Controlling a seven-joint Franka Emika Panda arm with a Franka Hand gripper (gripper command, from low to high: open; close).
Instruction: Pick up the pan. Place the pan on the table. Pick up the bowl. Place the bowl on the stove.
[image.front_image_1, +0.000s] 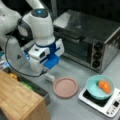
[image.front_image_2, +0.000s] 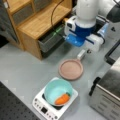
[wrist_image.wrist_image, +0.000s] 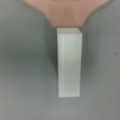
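The dusty-pink pan (image.front_image_1: 65, 87) (image.front_image_2: 71, 69) lies flat on the grey table (image.front_image_1: 72, 110) (image.front_image_2: 22, 67), next to the stove. Its short white handle (image.front_image_1: 49, 77) (image.front_image_2: 81, 54) points toward the arm. My gripper (image.front_image_1: 46, 71) (image.front_image_2: 85, 51) hangs just above that handle in both front views. The wrist view looks straight down on the handle (wrist_image.wrist_image: 69, 62) and the pan's rim (wrist_image.wrist_image: 67, 12), and no fingers show there. The teal bowl (image.front_image_1: 100, 87) (image.front_image_2: 58, 91), with an orange food piece (image.front_image_1: 105, 86) (image.front_image_2: 62, 99) inside, sits on the white stove (image.front_image_1: 110, 103) (image.front_image_2: 45, 106).
A silver toaster oven (image.front_image_1: 87, 37) (image.front_image_2: 107, 95) stands behind the stove. A light wooden unit (image.front_image_1: 17, 97) (image.front_image_2: 37, 20) with a dark bin (image.front_image_1: 37, 90) (image.front_image_2: 50, 41) flanks the arm on the other side.
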